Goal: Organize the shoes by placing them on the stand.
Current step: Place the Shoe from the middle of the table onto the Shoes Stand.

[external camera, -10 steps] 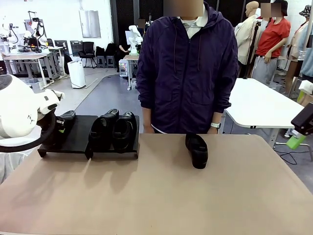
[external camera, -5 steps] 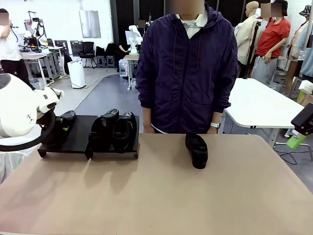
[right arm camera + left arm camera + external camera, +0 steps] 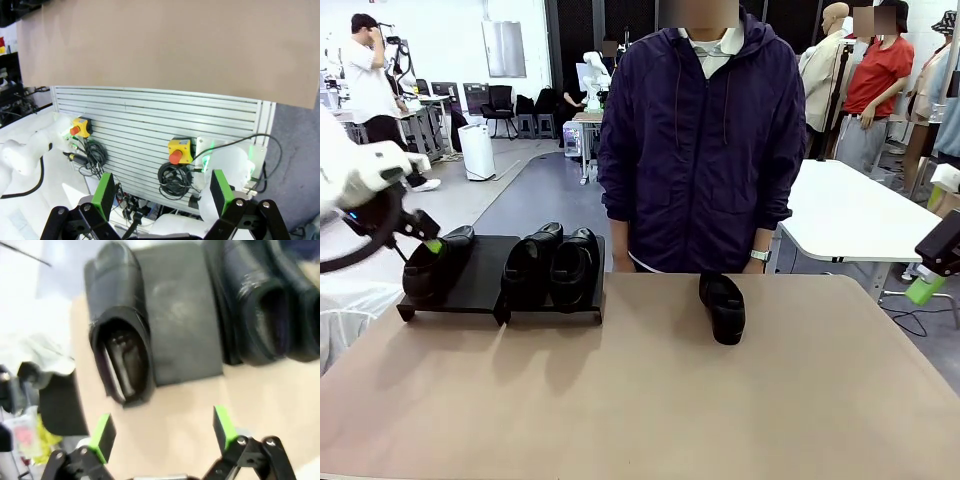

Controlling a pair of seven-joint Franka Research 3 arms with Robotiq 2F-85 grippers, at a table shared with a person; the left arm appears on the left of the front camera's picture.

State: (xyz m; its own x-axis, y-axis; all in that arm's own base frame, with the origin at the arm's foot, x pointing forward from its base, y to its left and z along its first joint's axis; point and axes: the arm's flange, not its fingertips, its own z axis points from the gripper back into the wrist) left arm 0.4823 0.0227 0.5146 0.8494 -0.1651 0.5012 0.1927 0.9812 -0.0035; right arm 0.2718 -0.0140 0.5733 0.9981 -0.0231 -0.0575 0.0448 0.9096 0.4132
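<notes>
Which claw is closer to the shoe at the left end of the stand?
The left claw. It hovers open right by that shoe, at the stand's left end. The right claw hangs open far off, past the table's right edge.

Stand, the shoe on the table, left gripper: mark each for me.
stand (image 3: 485, 268): front view, bare top surface.
shoe on the table (image 3: 724, 312): front view, its upper.
left gripper (image 3: 161, 422): left wrist view, midway between open fingertips.

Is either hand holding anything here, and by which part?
Nothing is held. The left hand is open and empty, clear of the end shoe on the stand; the right hand is open and empty too.
</notes>
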